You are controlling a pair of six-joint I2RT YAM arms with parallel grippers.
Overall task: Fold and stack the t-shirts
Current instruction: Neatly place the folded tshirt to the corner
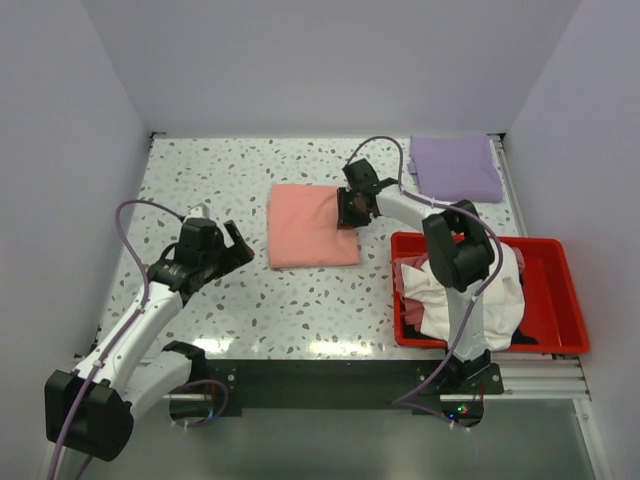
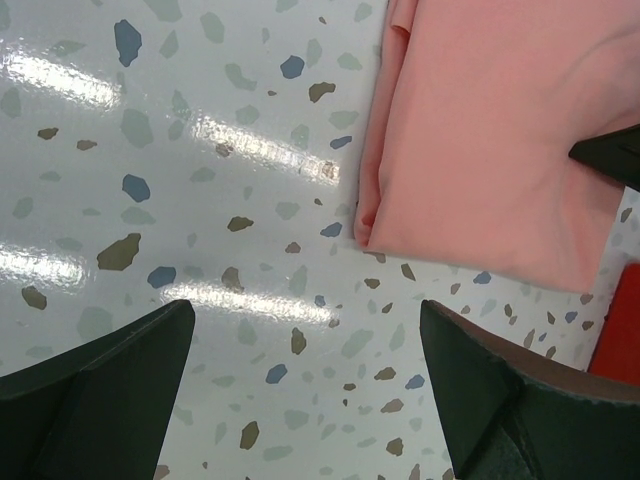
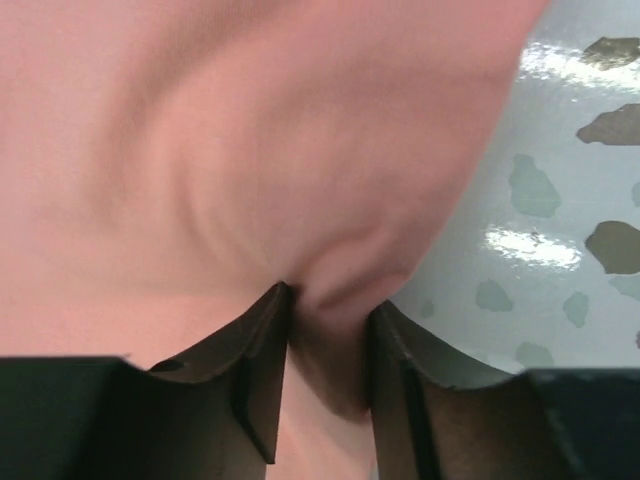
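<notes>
The right gripper (image 3: 330, 300) pinches a fold at the salmon-pink t-shirt's (image 1: 305, 225) right edge with narrowed jaws, while the left gripper (image 1: 240, 248) hangs wide open, holding nothing, over the tabletop (image 1: 300, 300) just left of the shirt.

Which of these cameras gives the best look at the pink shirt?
The top external view: the folded pink shirt shows almost whole there, lying flat. The left wrist view catches only one side and a corner of it. The right wrist view is a blurry close-up of its cloth bunched between the right fingers.
</notes>
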